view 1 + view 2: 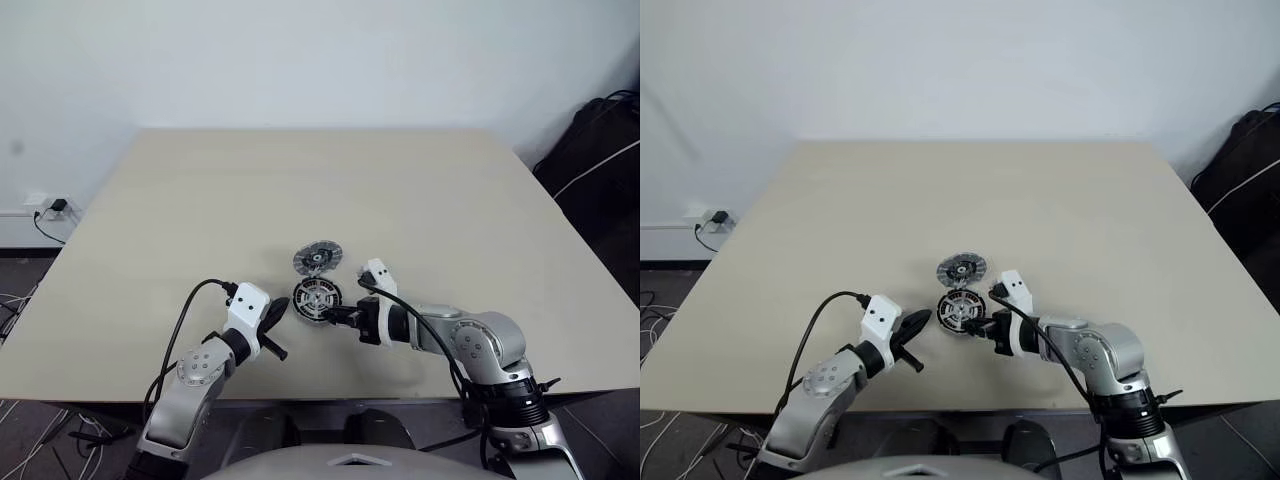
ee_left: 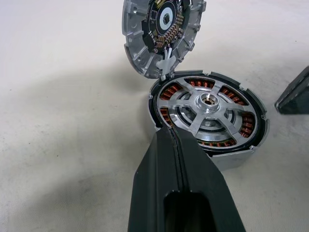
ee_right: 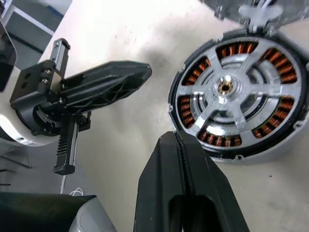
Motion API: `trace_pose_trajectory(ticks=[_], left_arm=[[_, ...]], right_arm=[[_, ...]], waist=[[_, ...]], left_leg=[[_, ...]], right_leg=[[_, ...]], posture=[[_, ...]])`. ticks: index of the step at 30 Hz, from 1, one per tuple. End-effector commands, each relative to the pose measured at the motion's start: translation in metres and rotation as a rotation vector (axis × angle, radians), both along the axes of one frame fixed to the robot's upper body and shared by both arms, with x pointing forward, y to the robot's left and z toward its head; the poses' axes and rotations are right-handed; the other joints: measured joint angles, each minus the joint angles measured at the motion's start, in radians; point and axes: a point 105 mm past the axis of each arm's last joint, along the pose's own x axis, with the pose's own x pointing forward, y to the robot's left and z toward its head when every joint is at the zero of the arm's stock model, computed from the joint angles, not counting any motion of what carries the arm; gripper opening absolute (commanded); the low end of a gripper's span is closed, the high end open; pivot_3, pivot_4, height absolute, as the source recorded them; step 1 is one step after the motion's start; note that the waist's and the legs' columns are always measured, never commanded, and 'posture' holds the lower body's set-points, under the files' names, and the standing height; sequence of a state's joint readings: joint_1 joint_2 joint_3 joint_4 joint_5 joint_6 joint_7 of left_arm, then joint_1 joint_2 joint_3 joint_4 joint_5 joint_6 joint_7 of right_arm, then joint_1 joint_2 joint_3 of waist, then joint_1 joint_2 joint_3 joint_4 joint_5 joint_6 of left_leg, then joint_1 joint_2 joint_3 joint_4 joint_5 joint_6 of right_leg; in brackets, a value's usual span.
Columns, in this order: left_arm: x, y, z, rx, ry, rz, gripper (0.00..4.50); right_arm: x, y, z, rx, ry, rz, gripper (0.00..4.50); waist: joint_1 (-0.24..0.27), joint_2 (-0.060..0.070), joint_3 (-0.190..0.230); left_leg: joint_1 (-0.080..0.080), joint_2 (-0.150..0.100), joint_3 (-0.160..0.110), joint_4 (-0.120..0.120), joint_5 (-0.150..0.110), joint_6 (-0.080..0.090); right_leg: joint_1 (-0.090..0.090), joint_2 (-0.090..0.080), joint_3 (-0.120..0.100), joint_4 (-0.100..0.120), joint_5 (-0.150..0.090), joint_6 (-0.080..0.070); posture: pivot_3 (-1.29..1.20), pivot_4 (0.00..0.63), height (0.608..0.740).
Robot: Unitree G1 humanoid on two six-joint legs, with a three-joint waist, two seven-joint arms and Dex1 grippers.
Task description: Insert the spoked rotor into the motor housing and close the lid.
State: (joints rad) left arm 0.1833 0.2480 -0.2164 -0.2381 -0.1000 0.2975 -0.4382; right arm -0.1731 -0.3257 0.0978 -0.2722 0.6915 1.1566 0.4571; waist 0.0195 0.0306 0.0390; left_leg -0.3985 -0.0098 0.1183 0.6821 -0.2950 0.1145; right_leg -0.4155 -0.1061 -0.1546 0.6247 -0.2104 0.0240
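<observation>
Rotor [image 2: 205,104] looks already seated in the housing [image 2: 164,94], dead centre of the head view on the table [image 1: 450,200]. Lid [image 2: 145,53] stands hinged open just above it. Both pincers, left [image 1: 277,312] and right [image 1: 332,314], are pinched together, empty, flanking the housing. Next up, I reckon: flip the lid down.

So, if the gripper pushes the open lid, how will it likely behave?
The lid looks like rigid ribbed metal, so it should not bend. It stands propped by the motor housing rim, seemingly joined there, so a push would probably swing it shut rather than slide it.
</observation>
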Motion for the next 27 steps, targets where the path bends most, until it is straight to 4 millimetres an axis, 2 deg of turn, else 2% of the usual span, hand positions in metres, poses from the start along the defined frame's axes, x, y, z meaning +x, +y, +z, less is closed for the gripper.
trace_pose_trajectory(ticks=[1, 4, 6, 10, 19, 27], left_arm=[[0.003, -0.004, 0.010, -0.022, -0.038, -0.007, 0.00], [0.002, -0.004, 0.009, -0.024, -0.036, -0.009, 0.00], [0.002, -0.004, 0.009, -0.024, -0.035, -0.009, 0.00], [0.001, -0.005, 0.009, -0.023, -0.032, -0.010, 0.00], [0.000, -0.005, 0.008, -0.026, -0.029, -0.003, 0.00], [0.000, -0.006, 0.008, -0.029, -0.028, -0.005, 0.00]], right_arm=[[0.020, -0.002, 0.013, -0.071, -0.218, -0.061, 0.02], [0.024, 0.006, 0.009, -0.230, -0.480, 0.008, 0.02], [0.026, 0.011, -0.001, -0.340, -0.569, 0.053, 0.02], [0.027, 0.022, -0.007, -0.282, -0.551, 0.057, 0.02], [0.035, 0.030, -0.011, -0.253, -0.537, 0.035, 0.02], [0.030, 0.021, -0.039, -0.338, -0.414, 0.050, 0.02]], waist=[[0.000, 0.000, 0.000], [0.000, 0.000, 0.000], [-0.003, -0.001, 0.000], [-0.004, -0.003, 0.001], [-0.004, -0.004, 0.001], [-0.004, -0.004, 0.000]], left_leg=[[0.000, 0.000, 0.000, 0.000, 0.000, 0.000], [0.000, 0.000, 0.000, 0.000, 0.000, 0.000], [0.000, 0.000, 0.001, 0.000, 0.000, 0.000], [0.001, 0.000, 0.001, 0.000, 0.001, -0.002], [0.002, 0.000, 0.001, 0.001, 0.002, -0.004], [0.003, 0.000, 0.001, 0.001, 0.002, -0.004]], right_leg=[[0.000, 0.000, 0.000, 0.000, 0.000, 0.000], [0.000, 0.000, 0.000, 0.000, 0.000, 0.000], [0.000, 0.000, 0.000, 0.000, 0.000, 0.001], [0.000, 0.001, 0.000, 0.001, 0.000, 0.001], [0.001, 0.001, 0.001, 0.001, 0.000, 0.000], [0.002, 0.001, 0.001, 0.002, -0.001, -0.001]], posture=[[0.00, 0.000, 0.740], [0.00, 0.000, 0.740], [0.00, 0.000, 0.740], [0.00, 0.000, 0.740], [0.00, 0.000, 0.740], [0.00, 0.000, 0.740]])
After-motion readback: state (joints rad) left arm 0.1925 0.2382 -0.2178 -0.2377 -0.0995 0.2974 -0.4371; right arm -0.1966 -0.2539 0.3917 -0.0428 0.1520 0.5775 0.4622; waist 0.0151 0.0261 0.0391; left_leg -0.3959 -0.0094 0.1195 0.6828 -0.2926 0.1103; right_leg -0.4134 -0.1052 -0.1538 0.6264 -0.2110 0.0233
